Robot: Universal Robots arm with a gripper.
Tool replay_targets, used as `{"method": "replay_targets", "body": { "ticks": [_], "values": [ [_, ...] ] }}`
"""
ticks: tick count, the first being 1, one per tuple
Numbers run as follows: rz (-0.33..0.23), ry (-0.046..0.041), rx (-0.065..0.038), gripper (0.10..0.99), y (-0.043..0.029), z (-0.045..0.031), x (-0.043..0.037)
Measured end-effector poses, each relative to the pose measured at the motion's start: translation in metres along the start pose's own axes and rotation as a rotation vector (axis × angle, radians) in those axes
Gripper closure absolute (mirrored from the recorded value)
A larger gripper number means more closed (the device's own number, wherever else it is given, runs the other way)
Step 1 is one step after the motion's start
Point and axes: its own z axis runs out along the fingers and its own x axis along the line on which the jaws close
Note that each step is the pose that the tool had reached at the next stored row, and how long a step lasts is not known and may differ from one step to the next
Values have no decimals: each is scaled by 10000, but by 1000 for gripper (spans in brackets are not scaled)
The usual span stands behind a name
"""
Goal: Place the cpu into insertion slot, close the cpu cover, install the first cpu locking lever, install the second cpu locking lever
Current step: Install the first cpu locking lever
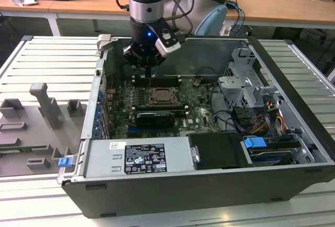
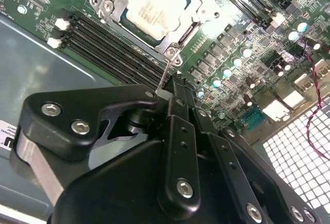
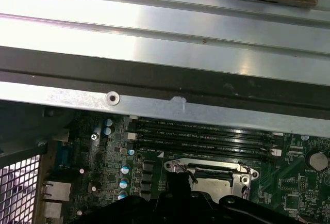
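The cpu (image 2: 154,7) lies flat in the insertion slot (image 1: 164,97) on the green motherboard, tan face up. The silvery cpu cover (image 2: 180,35) is down around it, framing the chip. A thin wire locking lever (image 2: 163,74) rises from a corner of the socket to my gripper (image 2: 172,83), whose black fingers are shut on its upper end. In the exterior view my gripper (image 1: 150,69) hangs just behind the socket, with the lever (image 1: 150,79) standing nearly upright under it. In the first wrist view the socket (image 3: 214,175) sits beyond the black fingers (image 3: 178,182).
The open computer case has a grey power supply (image 1: 138,156) at the front and a drive cage (image 1: 246,86) with cables on the exterior view's right. Black memory slots (image 2: 113,43) run beside the socket. A black card (image 1: 154,117) lies in front of it. Grey fixtures (image 1: 47,106) stand outside the case.
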Motion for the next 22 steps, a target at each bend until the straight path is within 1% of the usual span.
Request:
{"method": "replay_targets", "body": {
  "ticks": [7, 20, 22],
  "values": [
    [3, -1, 1, 980, -5, 5, -39],
    [52, -1, 2, 980, -7, 16, -52],
    [159, -15, -51, 980, -8, 23, -58]
  ]
}}
